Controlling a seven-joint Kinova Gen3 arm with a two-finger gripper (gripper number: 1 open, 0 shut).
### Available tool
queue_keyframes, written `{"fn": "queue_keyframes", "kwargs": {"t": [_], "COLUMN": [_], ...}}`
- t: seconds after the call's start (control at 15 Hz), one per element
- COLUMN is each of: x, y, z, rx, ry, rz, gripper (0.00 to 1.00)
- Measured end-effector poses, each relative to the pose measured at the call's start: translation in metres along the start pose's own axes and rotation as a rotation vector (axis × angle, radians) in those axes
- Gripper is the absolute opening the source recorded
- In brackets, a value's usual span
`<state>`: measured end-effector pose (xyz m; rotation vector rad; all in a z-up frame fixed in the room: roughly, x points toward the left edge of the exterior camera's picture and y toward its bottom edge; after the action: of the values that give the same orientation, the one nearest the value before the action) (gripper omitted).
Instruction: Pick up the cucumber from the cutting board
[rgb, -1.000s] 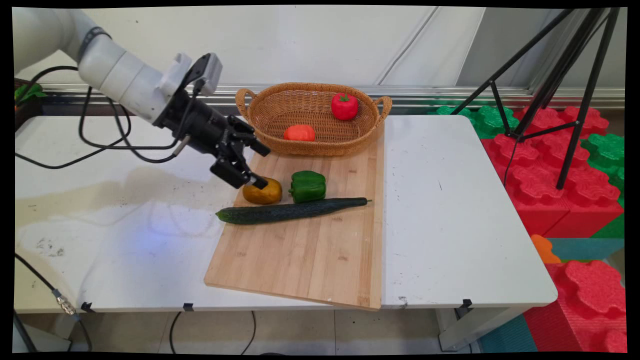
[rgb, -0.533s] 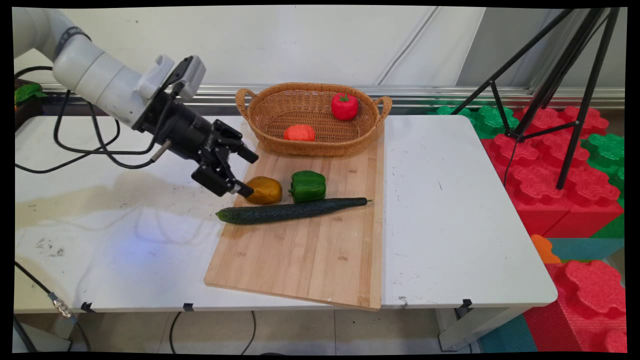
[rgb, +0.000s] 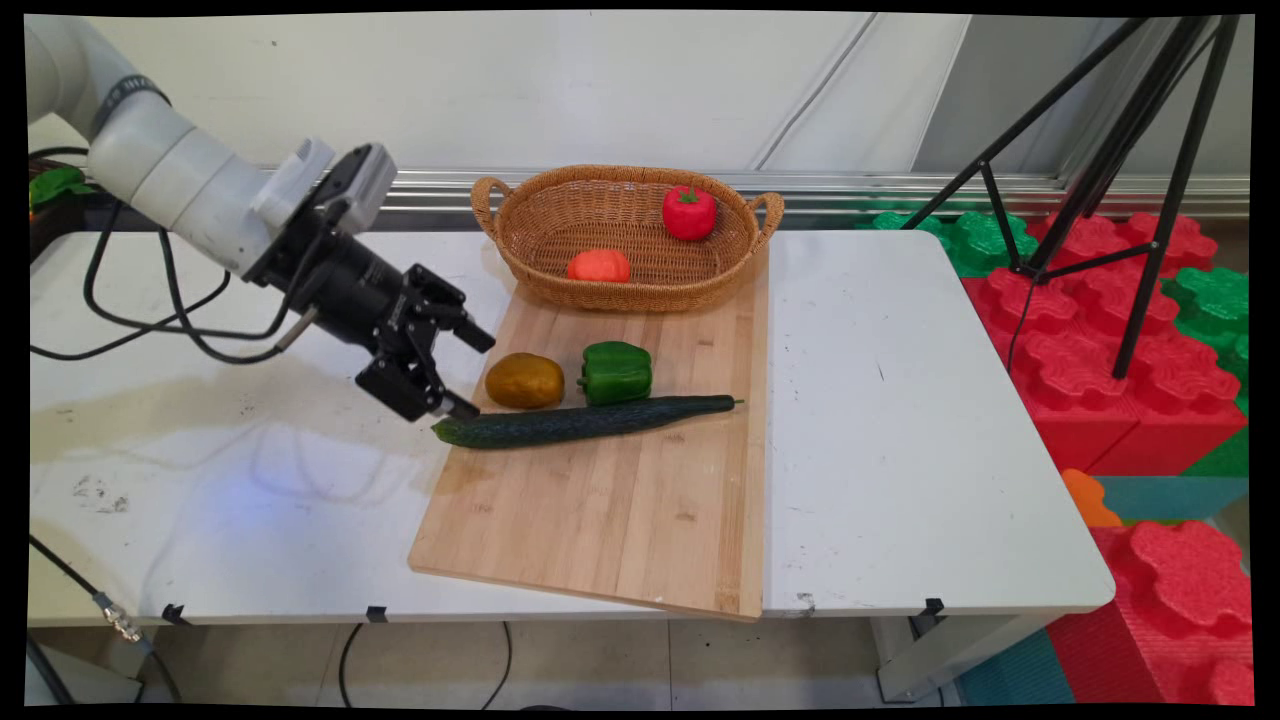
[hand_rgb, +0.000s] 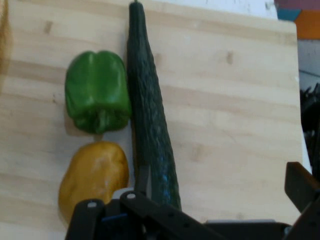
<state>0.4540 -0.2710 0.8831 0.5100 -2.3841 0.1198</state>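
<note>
Fingers (rgb: 480, 340) of my gripper (rgb: 470, 375) stand apart, empty, just beside the yellow potato (rgb: 525, 381); lower fingertip nears the cucumber (rgb: 585, 421) tip on the cutting board (rgb: 610, 500).

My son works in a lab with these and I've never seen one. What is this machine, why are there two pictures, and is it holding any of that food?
It is a white robot arm ending in a black two-finger gripper. One picture comes from a fixed camera above the table; the other from a camera on the hand itself, looking along the fingers.

A wooden cutting board lies on the table. On it are a cucumber, a green bell pepper and a yellow-brown potato-like vegetable. Behind stands a wicker basket holding a red bell pepper and an orange tomato-like one.

The gripper is open and holds nothing, hovering just left of the potato, by the cucumber's thick end.
</note>
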Motion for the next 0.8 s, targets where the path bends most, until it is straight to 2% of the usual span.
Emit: {"fn": "queue_keyframes", "kwargs": {"t": [0.8], "x": [-0.034], "y": [-0.007], "z": [0.06], "rx": [0.031], "ry": [-0.139], "rz": [-0.026], "gripper": [1.0]}}
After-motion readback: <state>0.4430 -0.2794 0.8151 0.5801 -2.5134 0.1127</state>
